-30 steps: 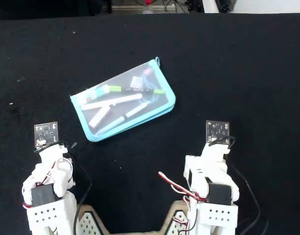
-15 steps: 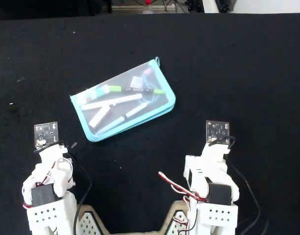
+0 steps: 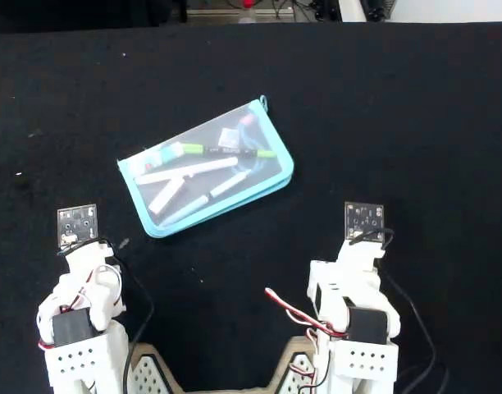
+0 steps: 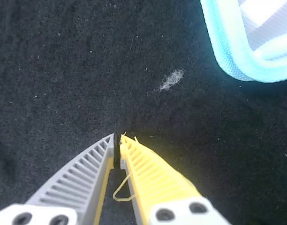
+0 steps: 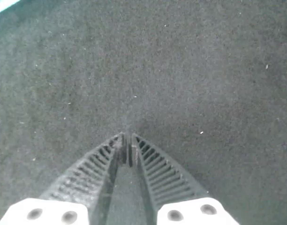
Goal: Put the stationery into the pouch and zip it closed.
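Both our grippers are pinched together with nothing between the fingers: the left gripper (image 4: 118,137) and the right gripper (image 5: 128,137) each point down at the black table (image 3: 415,123), close to our bases. We see the turquoise pouch (image 3: 149,220) lying flat mid-table, well apart from both, with the stationery (image 3: 189,171) inside it.

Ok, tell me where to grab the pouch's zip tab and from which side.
Pinch the zip tab where it juts past the pouch's far corner. Come from above on the far side, probably: there it lies clear on the table, away from the pouch's thick edge.
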You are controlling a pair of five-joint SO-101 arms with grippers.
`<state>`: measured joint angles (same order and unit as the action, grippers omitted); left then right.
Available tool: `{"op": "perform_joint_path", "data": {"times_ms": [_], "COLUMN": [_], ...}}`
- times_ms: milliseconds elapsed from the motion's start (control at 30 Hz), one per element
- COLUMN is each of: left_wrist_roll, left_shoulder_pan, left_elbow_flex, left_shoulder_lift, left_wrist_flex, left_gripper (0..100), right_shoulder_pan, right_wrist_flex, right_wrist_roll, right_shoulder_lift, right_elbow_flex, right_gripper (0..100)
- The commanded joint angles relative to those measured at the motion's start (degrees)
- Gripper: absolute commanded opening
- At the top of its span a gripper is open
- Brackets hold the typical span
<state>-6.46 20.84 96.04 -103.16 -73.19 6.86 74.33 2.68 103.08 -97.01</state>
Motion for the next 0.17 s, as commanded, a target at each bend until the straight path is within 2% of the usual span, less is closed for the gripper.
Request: {"op": "perform_joint_path", "data": {"times_ms": [0, 133], "left_wrist_roll": [0.4, 0.4], "left_shoulder_pan": [0.2, 0.2], "left_elbow_flex": [1.4, 1.4], "left_shoulder_lift": [-0.6, -0.6], "left_wrist_flex": [0.6, 0.6], "left_gripper": [3, 3], "right_shoulder_pan": [0.2, 0.2], "right_wrist_flex": [0.4, 0.4], "right_wrist_roll": [0.4, 0.4], "right_shoulder_lift": [5.5, 5.5], "right_elbow_flex": [0.5, 0.5], "right_gripper": [1.2, 1.2]}}
